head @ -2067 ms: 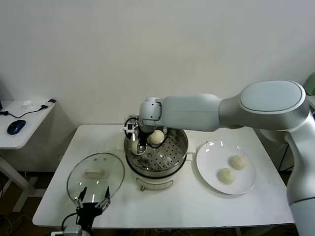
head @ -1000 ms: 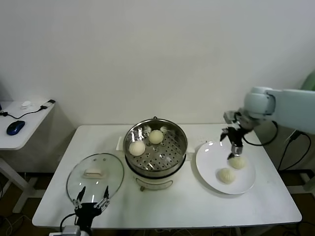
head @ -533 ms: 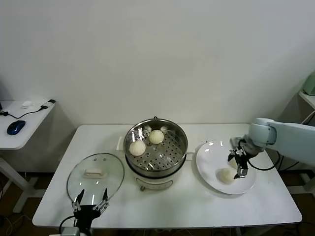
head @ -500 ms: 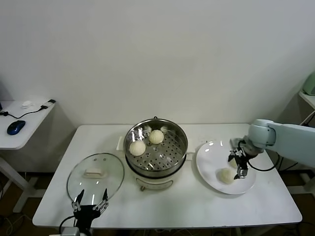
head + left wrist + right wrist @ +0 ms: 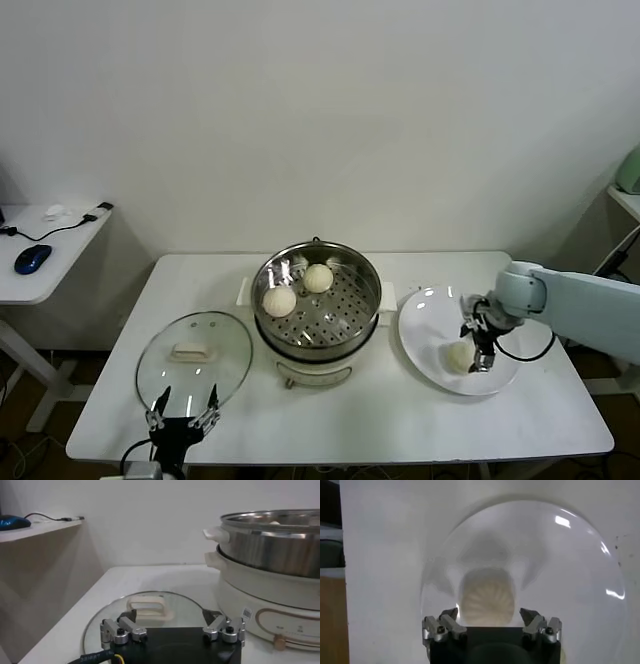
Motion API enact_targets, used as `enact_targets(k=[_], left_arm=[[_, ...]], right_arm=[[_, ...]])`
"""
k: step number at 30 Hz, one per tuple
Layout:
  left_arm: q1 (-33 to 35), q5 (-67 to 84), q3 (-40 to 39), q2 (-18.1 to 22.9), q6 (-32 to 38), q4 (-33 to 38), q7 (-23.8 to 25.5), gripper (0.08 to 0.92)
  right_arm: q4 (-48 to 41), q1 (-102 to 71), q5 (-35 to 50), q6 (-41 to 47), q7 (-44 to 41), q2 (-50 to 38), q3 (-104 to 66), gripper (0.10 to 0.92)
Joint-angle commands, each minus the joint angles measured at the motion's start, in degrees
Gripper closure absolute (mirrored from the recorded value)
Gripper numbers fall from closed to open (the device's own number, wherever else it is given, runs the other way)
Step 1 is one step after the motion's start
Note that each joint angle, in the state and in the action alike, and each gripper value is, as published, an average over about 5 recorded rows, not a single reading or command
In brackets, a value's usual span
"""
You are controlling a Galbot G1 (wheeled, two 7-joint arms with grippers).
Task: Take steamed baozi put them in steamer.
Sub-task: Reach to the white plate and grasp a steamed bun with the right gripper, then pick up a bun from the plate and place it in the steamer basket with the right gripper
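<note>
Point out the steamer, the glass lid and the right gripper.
steamer (image 5: 362,322): head view, on its shiny steel side wall.
glass lid (image 5: 166,368): head view, on bare glass beside its white handle.
right gripper (image 5: 490,614): right wrist view, midway between its fingertips, over a baozi on the plate.

I see a white rectangular table (image 5: 400,420) carrying three things: a round stainless-steel steamer on a cream base (image 5: 316,340) at centre, a round glass lid with white handle (image 5: 194,355) at eight o'clock, and a flat white plate (image 5: 425,325) at three o'clock.
</note>
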State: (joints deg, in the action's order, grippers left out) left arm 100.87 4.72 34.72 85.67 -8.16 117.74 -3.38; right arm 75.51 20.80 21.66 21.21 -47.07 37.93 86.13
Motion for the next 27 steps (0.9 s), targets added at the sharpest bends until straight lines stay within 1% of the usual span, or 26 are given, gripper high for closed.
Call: enact_targets(k=[1,3,6,10,14,18,22,25,27], left_arm=[[0.11,-0.07,-0.08,-0.05,-0.16,0.03,-0.03,0.177],[0.16,-0.15,-0.12,-0.02,-0.27,0.12,-0.02,0.177],[0.24,-0.26,-0.18,0.04,-0.41,0.32,-0.02,0.177],[0.47,-0.36,-0.33,0.09,-0.56,0.63,-0.02,0.177],[0.66,-0.51,-0.49,0.09,-0.69,0.97,-0.01,0.177],[0.79,-0.56,-0.57,0.03,-0.74,1.52,0.04,0.177],[0.78,-0.62,-0.75,0.01,-0.8,1.95,0.12,0.177],[0.82,-0.65,-0.82,-0.04,-0.9,2.21,0.15,0.177],[0.79,-0.7,-0.85,-0.09,-0.97,2.31,0.19,0.177]], right_arm=[[-1.07,-2.37,-0.26,0.51,0.51,0.42,-1.98,0.262],[-1.02,-2.14,-0.23,0.39,0.34,0.45,-1.94,0.306],[-0.71,-1.25,-0.16,-0.09,-0.26,0.33,-1.86,0.351],[0.3,3.81,-0.51,-2.26,-3.14,-0.3,-0.33,0.376],[-0.36,17.3,0.01,-7.43,-8.5,0.94,5.52,0.38],[-3.35,30.72,3.89,-14.62,-12.72,6.73,10.08,0.38],[-5.1,39.35,8.73,-23.42,-15.49,14.37,9.85,0.38],[-2.93,42.68,9.52,-29.91,-16.87,19.9,8.03,0.381],[0.83,43.42,9.43,-32.75,-17.15,23.61,6.69,0.381]])
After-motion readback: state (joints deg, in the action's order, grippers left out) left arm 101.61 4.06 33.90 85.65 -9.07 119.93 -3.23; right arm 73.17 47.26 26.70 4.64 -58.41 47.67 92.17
